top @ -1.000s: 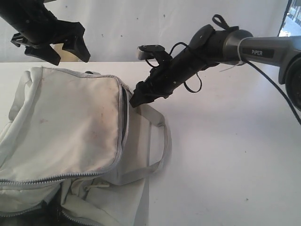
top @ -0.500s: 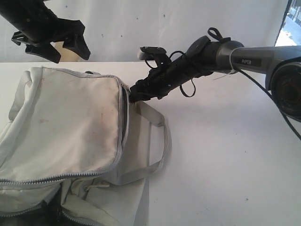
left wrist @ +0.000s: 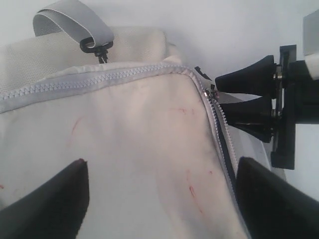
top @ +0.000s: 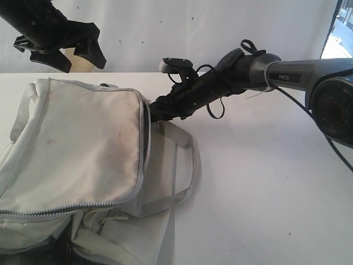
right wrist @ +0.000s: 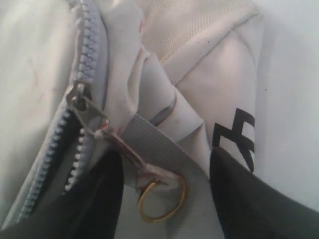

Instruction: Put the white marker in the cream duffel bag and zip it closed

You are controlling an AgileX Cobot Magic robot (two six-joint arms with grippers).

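- The cream duffel bag (top: 83, 143) lies on the white desk (top: 265, 193), filling the left of the exterior view; its grey handle (top: 190, 160) spills out flat to the right.
- The left end effector (top: 83, 67) hangs above the bag's far left corner, touching nothing; its fingers are spread wide and hold nothing.
- The right end effector (top: 156, 112) reaches across to the bag's far right corner, at the bend in the zipper (top: 144, 138); the exterior view shows only that its tip is at the fabric.
- The right wrist view shows the detail: the metal slider (right wrist: 79, 97) sits at the head of a part-open run of teeth with dark lining in the gap; its pull and gold ring (right wrist: 162, 199) lie between the two black fingers (right wrist: 94, 199), which stand apart and are not pinched on it.
- The left wrist view shows that end effector side-on, with a narrow gap between its fingertips right at the slider; it alone shows the grey strap loop and its black clip (left wrist: 94, 46) at the bag's end.
- Only the right wrist view shows a black printed mark (right wrist: 234, 134) on the end panel.
- Where the white marker is, I cannot tell.
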